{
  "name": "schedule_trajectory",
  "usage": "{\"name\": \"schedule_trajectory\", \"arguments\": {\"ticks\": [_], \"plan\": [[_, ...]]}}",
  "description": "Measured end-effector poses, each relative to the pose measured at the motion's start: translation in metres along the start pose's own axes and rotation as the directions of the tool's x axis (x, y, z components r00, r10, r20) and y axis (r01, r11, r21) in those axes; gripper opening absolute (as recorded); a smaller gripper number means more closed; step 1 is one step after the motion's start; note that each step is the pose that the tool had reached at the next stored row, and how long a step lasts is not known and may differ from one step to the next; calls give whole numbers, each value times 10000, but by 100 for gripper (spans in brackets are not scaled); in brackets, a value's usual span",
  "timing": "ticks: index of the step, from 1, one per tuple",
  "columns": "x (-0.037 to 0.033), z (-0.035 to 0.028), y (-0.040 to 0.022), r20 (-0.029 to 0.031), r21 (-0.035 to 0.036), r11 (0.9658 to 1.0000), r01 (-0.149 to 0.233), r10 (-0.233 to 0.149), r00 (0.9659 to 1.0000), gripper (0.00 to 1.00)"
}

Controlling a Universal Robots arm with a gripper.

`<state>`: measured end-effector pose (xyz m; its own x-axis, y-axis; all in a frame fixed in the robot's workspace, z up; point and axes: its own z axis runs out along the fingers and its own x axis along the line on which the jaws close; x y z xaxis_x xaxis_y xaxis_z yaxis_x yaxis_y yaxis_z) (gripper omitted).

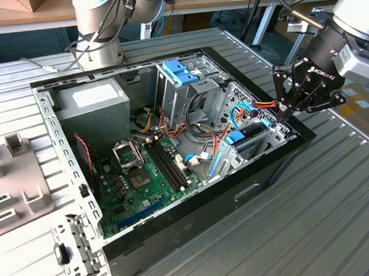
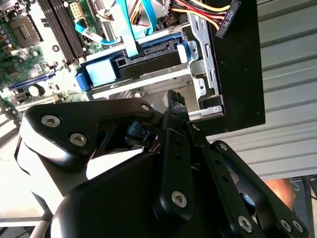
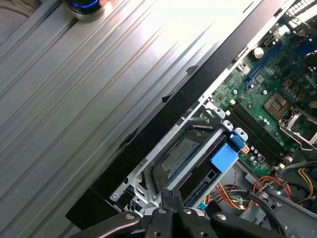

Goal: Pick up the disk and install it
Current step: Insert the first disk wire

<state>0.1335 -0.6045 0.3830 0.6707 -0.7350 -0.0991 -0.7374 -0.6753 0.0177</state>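
Disk (image 3: 179, 154) sits in the computer case's (image 1: 237, 191) drive bay, you'll see, its label unreadable. Your gripper (image 3: 169, 194) hangs just above it, fingertips pinched together, grasping nothing.

The ribbed grey metal desk (image 1: 312, 218) carries an open black computer case (image 1: 195, 218) lying on its side at its middle. At nine o'clock of the case rests a pale grey plastic fixture (image 1: 17, 184); at seven o'clock lies a small perforated metal bracket (image 1: 76, 255).
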Motion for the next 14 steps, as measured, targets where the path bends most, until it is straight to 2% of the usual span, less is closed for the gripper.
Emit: {"name": "schedule_trajectory", "arguments": {"ticks": [7,14], "plan": [[0,0,0,-7,-49,9988,490,-490,9988,11],[0,0,0,-8,-58,9983,578,-578,9983,11]]}}
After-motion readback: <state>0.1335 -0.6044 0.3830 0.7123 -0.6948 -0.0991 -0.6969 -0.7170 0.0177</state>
